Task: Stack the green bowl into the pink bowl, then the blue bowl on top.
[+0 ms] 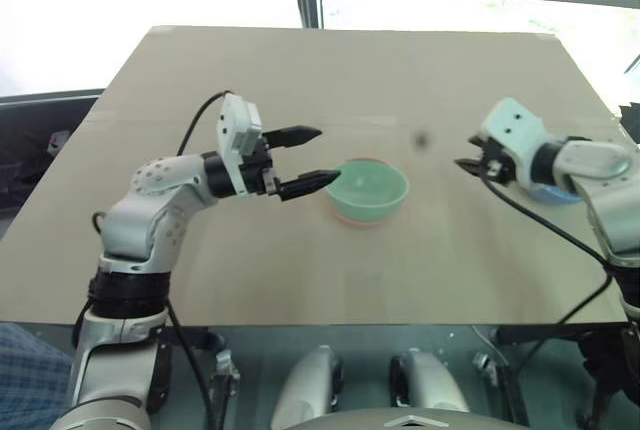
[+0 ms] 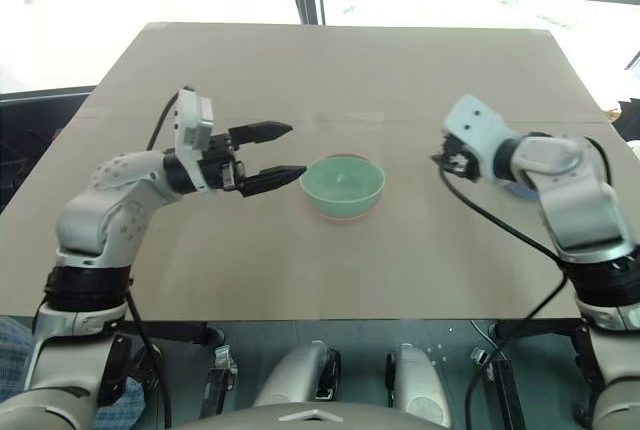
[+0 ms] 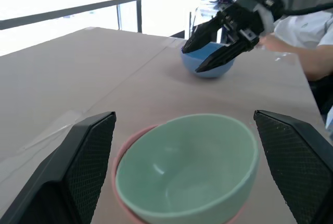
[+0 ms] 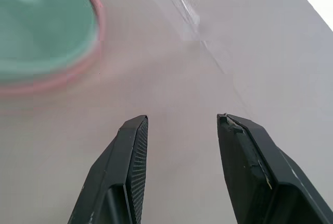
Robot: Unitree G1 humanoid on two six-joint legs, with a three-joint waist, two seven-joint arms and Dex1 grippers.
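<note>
The green bowl [image 1: 368, 188] sits nested inside the pink bowl [image 3: 119, 151] at the middle of the table; only the pink rim shows around it. My left gripper [image 1: 328, 154] hovers level just left of this stack, open, its fingers [image 3: 78, 166] wide on either side of the bowls in the left wrist view, touching neither. Off to the right, my right gripper [image 1: 466, 155] is open and holds nothing, its tips above bare table [image 4: 182, 117]. The blue bowl [image 3: 208, 60] stands on the table behind the right gripper, partly hidden by that arm [image 1: 553, 193].
The tan table [image 1: 300, 70] stretches wide beyond the bowls, with a seam of clear tape [image 4: 187, 5] across its top. Windows stand behind the far edge. A person's sleeve and arm [image 3: 307, 31] rest at the table's right side.
</note>
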